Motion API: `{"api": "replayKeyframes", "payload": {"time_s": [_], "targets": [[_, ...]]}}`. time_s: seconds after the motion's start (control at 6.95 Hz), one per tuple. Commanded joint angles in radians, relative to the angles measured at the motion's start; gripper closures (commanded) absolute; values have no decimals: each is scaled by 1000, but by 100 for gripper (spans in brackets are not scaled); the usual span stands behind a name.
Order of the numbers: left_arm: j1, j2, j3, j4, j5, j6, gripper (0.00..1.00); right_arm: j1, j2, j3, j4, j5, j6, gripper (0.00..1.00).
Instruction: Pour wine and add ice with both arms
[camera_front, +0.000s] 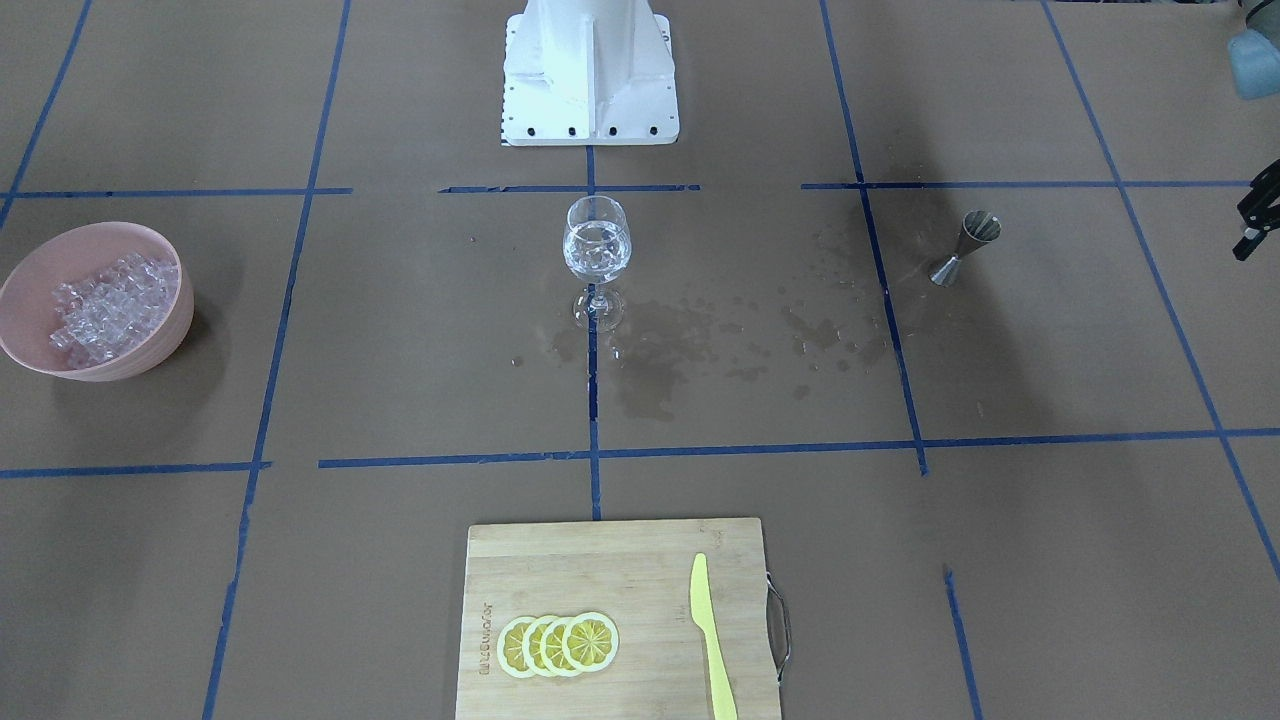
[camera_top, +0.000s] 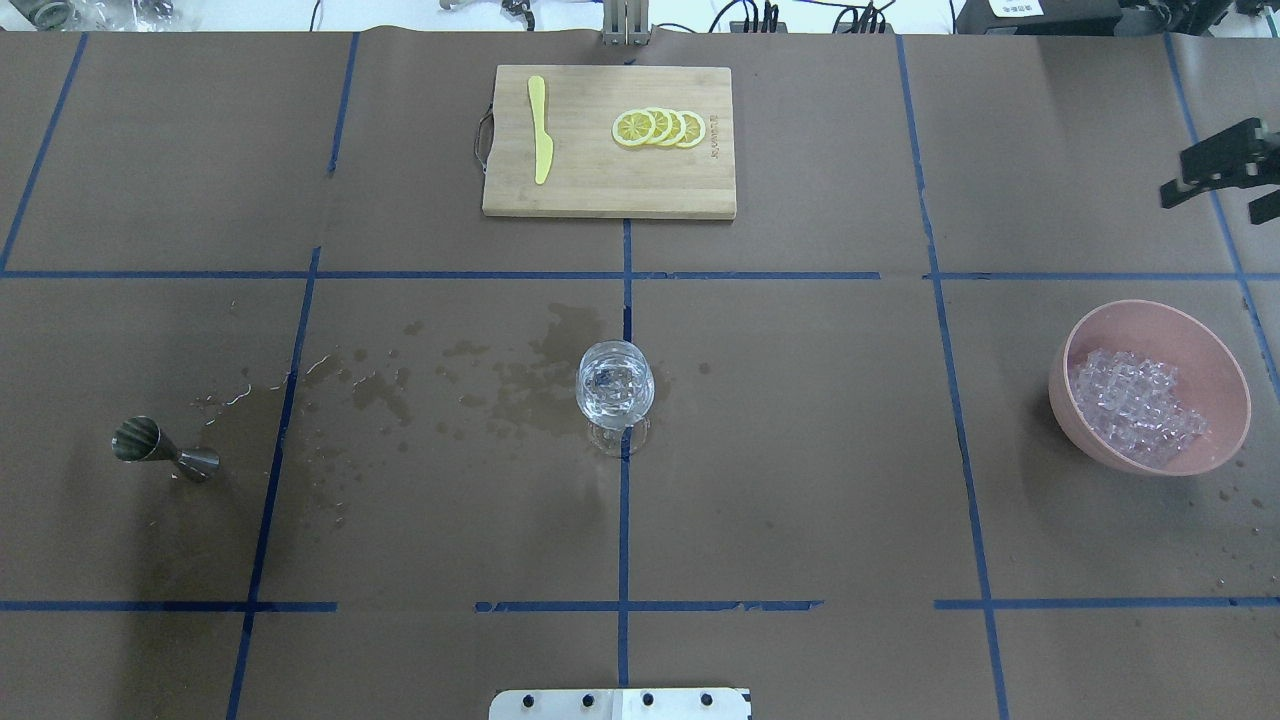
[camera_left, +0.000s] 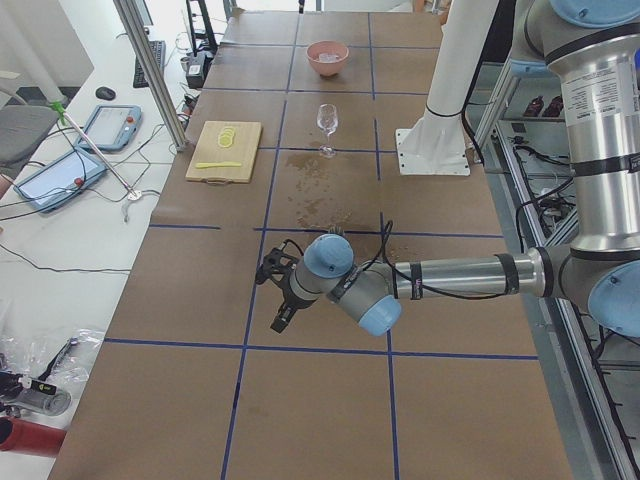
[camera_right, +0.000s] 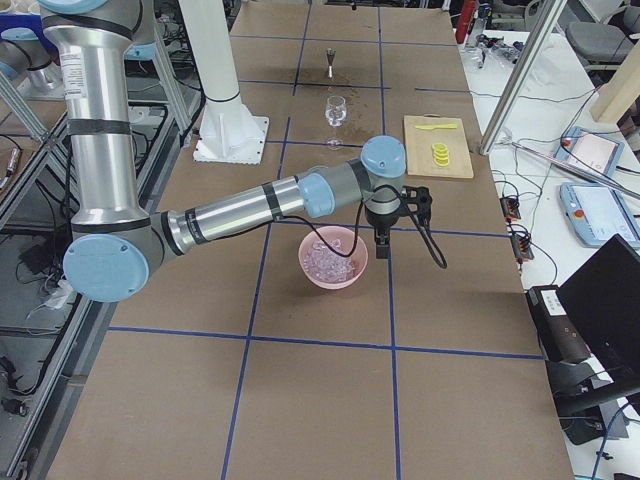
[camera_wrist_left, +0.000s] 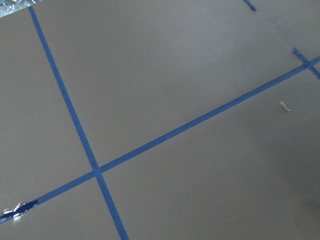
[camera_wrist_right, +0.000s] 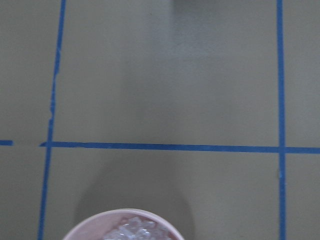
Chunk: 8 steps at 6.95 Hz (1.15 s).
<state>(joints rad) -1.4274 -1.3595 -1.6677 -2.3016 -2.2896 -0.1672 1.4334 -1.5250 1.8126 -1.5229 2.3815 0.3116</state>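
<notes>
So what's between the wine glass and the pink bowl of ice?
Nothing stands there. The overhead view shows only bare table cover crossed by one blue tape line between wine glass and pink bowl.

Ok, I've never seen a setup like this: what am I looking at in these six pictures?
A robot with two jointed grey arms works at a brown table marked with blue tape. Two pictures look down on the table, from behind the robot and from across it; two look along it from each end; two come from wrist cameras and show mostly bare table. On it stand a wine glass with clear contents, a pink bowl of ice cubes, a metal jigger, and a cutting board with lemon slices and a yellow knife. Wet stains spread beside the glass. The left gripper and right gripper hang near the table's ends, apparently holding nothing.
</notes>
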Motion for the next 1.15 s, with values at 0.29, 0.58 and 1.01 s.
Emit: {"api": "replayKeyframes", "payload": {"time_s": [0.29,0.58,1.01], "targets": [[-142,-137,-163,700,-45,321,0,47,-1,-154,-28,-1,-268,0],[-163,-100,-177,731,-51,360,0,57,35,-138,-79,-1,-275,0],[-160,-72,-155,655,-50,353,0,58,26,-124,-74,-4,-273,0]]}}
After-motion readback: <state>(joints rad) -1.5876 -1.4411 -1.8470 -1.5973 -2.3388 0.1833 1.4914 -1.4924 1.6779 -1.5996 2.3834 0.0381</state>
